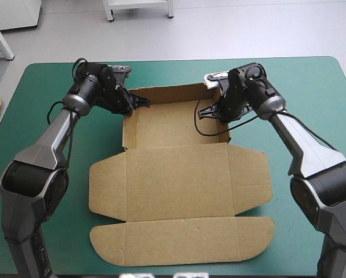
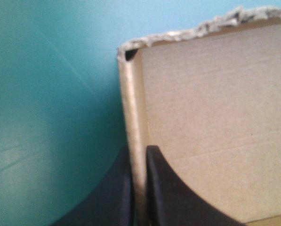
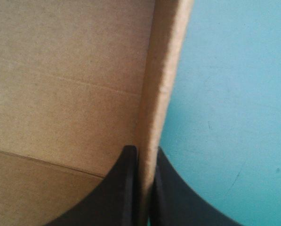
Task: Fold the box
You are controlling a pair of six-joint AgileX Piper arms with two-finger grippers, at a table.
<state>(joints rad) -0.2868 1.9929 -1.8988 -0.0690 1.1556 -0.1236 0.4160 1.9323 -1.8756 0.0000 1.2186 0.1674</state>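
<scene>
Brown box sits mid-table on the teal-green cover. Tray walls are up at the far side, lid lies flat toward the near edge. The left gripper pinches the tray's left wall. The right gripper pinches the right wall. Both pairs of fingers are nearly closed on the board.

The box lies mid-table, tray far and lid flat toward the near edge, with the left gripper pinching its left wall and the right gripper its right wall.
</scene>
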